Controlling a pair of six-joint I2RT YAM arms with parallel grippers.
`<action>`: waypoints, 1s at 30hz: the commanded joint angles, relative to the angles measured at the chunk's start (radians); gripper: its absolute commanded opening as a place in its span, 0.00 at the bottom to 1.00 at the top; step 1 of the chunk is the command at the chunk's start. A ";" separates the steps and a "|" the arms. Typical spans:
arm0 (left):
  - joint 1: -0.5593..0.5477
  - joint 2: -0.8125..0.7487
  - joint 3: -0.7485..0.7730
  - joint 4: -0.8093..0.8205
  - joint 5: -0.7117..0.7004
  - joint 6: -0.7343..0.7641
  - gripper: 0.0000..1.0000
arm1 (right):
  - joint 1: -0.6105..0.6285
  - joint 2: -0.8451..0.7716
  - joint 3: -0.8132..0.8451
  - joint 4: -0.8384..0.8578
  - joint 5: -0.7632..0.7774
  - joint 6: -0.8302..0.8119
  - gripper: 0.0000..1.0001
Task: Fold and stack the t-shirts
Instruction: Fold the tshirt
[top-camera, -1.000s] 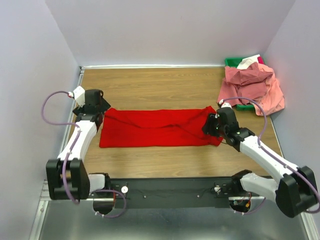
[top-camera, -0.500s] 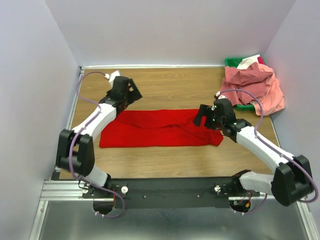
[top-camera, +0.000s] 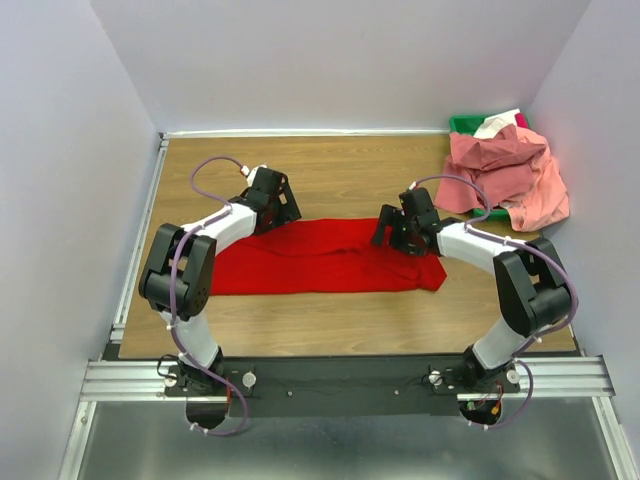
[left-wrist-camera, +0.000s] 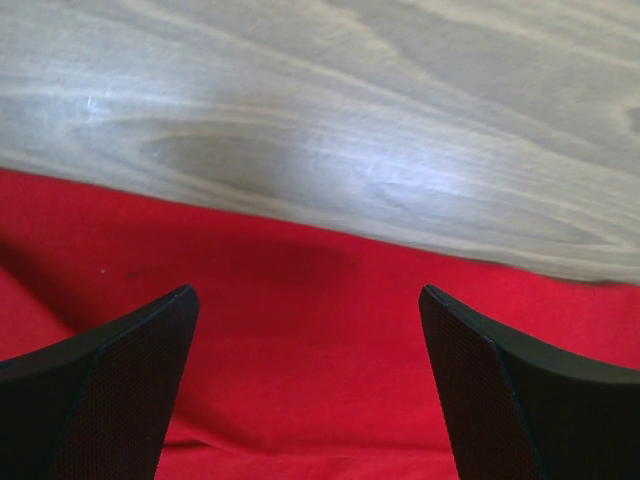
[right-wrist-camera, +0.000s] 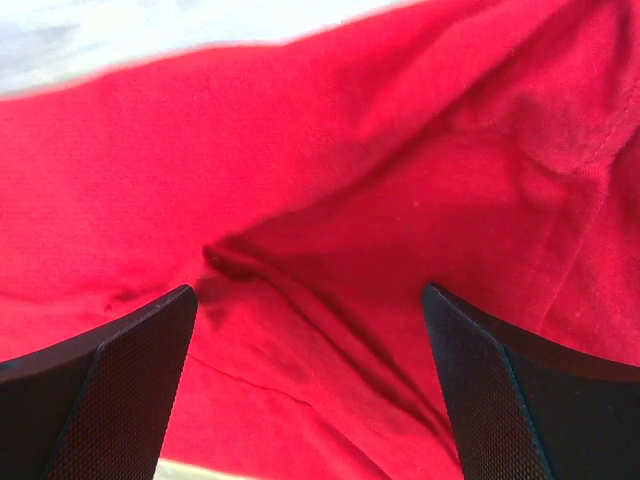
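A red t-shirt (top-camera: 320, 258) is seen lying as a long, flat band across the middle of the wooden counter (top-camera: 340, 165), with creases gathered toward its right end. The left pincer (top-camera: 283, 208) is held over the far edge of the cloth, toward its left part. In the left wrist view its two black fingers (left-wrist-camera: 110, 390) are spread wide apart and nothing is gripped between them. Red fabric is seen beneath them, with bare wood just beyond. The right pincer (top-camera: 392, 228) is placed above the rumpled right part of the same shirt. In the right wrist view its fingers are likewise set wide apart and empty, with a dark fold of red cloth lying between them. Whether either pincer touches the fabric cannot be told. The salmon pink t-shirts (top-camera: 505, 170) are heaped at the far right corner, draped over a green bin (top-camera: 462, 124), well apart from the red one.
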 joint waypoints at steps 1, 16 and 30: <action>0.000 0.018 -0.017 -0.017 -0.074 0.032 0.98 | 0.004 0.047 -0.027 0.012 0.039 0.034 1.00; 0.104 -0.065 -0.129 -0.107 -0.181 -0.014 0.98 | 0.004 0.032 -0.098 0.024 0.060 0.077 1.00; 0.261 -0.335 -0.329 -0.207 -0.303 -0.161 0.98 | 0.004 0.012 -0.107 0.023 0.057 0.086 1.00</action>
